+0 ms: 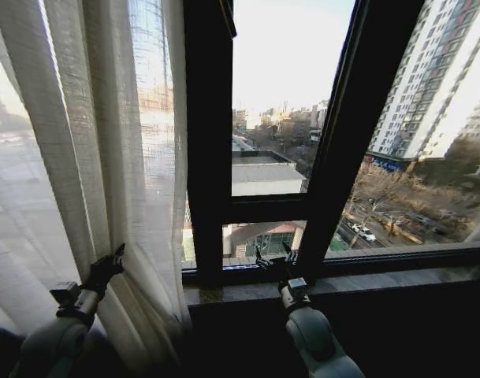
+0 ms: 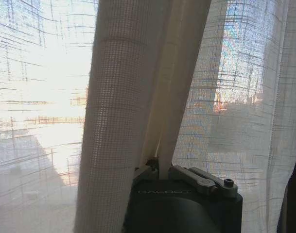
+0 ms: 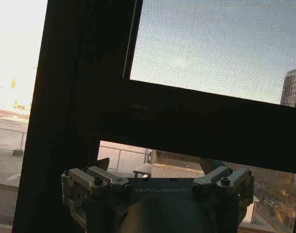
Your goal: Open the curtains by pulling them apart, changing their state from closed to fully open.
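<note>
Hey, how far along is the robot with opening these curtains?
Well along: the dark window frame and the glass at centre and right stand uncovered. In hand: the left hand pinches a fold of the sheer white pleated curtain, gathered at the left. The right hand hangs open before the sill. Left: releasing that fold.

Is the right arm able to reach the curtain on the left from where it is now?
Probably not directly. The right pincer is open at the window frame; the curtain hangs beyond that bar, where the left pincer already grips a fold.
</note>
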You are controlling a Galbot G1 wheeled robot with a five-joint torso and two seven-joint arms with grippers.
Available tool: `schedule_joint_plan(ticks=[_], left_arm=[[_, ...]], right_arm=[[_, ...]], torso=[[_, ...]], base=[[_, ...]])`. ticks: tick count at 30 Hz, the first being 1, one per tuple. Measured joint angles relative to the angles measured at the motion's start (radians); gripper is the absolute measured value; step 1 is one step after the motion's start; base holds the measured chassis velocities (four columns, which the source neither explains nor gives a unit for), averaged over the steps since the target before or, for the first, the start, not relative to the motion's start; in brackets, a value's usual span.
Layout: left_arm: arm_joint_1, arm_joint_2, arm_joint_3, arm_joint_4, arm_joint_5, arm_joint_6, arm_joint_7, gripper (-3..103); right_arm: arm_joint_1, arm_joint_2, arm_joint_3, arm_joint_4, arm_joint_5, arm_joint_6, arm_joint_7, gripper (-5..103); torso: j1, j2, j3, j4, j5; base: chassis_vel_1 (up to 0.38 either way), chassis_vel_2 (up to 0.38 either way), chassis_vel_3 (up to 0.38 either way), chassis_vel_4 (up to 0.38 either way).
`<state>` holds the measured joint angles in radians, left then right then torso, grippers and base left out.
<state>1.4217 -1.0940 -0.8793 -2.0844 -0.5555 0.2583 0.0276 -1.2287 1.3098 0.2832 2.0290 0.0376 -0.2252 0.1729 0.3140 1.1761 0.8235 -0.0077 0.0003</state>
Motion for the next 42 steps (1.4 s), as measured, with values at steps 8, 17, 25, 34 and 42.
schedule_joint_plan(ticks=[8, 17, 25, 34, 42], left_arm=[[0.0, -0.006, 0.005, -0.017, 0.007, 0.002, -0.002, 0], [0.021, -0.015, -0.011, -0.036, 0.01, 0.004, -0.004, 0], [0.039, -0.02, -0.028, -0.041, 0.01, 0.002, -0.004, 0], [0.047, -0.03, -0.032, -0.041, 0.01, -0.008, -0.004, 0], [0.052, -0.04, -0.037, -0.044, 0.011, -0.009, -0.004, 0]], right_arm=[[-0.002, -0.011, 0.004, 0.001, 0.003, 0.008, -0.004, 100], [0.007, -0.015, -0.007, -0.013, 0.005, 0.016, -0.006, 100], [0.009, -0.012, -0.021, -0.019, 0.002, 0.016, -0.006, 100], [0.007, -0.007, -0.027, -0.028, 0.0, 0.027, -0.012, 100], [0.01, -0.004, -0.03, -0.03, 0.0, 0.031, -0.014, 100]], torso=[[0.0, 0.0, 0.0, -0.0001, 0.0], [0.0, 0.0, 0.0, 0.0001, 0.0], [0.0, 0.0, 0.0, -0.0001, 0.0], [0.0, 0.0, 0.0, 0.0003, 0.0], [0.0, 0.0, 0.0, 0.0006, -0.0007]], base=[[0.344, 0.351, -0.336, -0.349], [0.356, 0.353, -0.358, -0.356], [0.347, 0.346, -0.331, -0.367], [0.352, 0.344, -0.348, -0.338], [0.159, 0.123, -0.13, -0.155]])
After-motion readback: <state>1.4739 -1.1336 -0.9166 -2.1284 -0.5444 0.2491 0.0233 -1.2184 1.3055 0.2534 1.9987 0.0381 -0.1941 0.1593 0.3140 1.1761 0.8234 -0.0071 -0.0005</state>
